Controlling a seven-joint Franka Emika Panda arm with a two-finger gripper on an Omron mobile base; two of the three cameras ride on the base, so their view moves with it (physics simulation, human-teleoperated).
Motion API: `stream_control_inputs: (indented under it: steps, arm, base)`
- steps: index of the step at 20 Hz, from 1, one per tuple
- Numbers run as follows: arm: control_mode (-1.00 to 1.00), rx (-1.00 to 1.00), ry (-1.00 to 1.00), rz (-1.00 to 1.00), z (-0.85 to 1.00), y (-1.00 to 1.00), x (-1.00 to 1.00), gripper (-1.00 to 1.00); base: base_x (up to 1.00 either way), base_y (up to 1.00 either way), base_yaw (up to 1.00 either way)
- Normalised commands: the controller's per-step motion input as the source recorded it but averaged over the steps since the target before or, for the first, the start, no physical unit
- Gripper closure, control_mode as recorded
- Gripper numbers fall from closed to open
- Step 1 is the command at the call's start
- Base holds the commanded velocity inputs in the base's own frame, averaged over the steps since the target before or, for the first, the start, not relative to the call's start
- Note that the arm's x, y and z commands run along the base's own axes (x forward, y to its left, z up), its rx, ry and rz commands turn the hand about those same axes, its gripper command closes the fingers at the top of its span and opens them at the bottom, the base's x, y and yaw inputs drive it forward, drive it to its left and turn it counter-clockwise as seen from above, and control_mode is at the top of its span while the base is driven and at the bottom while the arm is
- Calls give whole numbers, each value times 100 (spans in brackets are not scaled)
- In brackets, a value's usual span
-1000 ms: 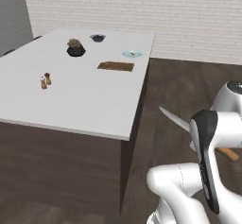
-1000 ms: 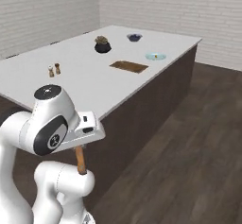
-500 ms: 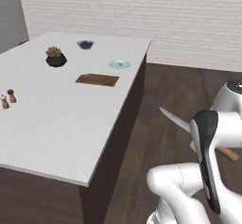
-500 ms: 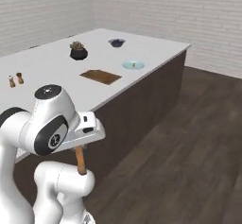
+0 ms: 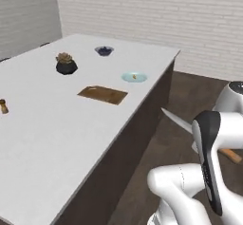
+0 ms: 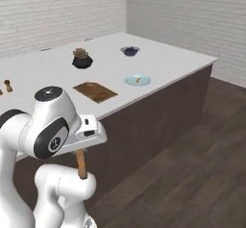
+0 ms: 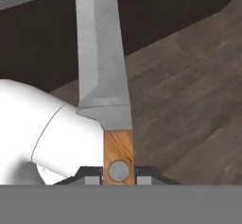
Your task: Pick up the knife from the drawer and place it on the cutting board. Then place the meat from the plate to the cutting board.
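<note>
One kitchen knife point(image 7: 101, 67) with a long pointed matte silver-grey blade and a riveted orange-brown wooden handle sits clamped by its handle in the narrow dark gripper point(image 7: 118, 175) above dark plank flooring, beside a white-topped counter point(image 5: 57, 124) carrying one flat brown wooden cutting board point(image 5: 102, 95), one pale blue plate point(image 5: 134, 77), one dark bowl point(image 5: 104, 51), and one potted plant point(image 5: 66, 64), before white brick walls.

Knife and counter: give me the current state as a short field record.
gripper: shut on the knife handle
knife: long silver-grey blade, orange-brown wooden handle; held off the counter, over the dark wood floor
cutting board: small brown wooden rectangle, flat on the white counter, nothing on it
plate: pale blue, beyond the board near the counter's edge, a small piece on it
other items: dark bowl, potted plant
knife on board: not yet
</note>
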Motion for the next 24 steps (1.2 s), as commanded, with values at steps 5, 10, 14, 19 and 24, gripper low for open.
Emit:
stream_control_inputs:
  steps: [5, 10, 14, 19, 24]
  arm:
    - [100, 0, 0, 0, 0, 0, 0, 100]
    - [100, 0, 0, 0, 0, 0, 0, 100]
    - [100, 0, 0, 0, 0, 0, 0, 100]
    - [100, 0, 0, 0, 0, 0, 0, 100]
    - [100, 0, 0, 0, 0, 0, 0, 100]
  base:
    - [100, -58, 58]
    - [51, -91, 63]
    - [39, -84, 73]
    - [32, -91, 65]
    - [49, -72, 31]
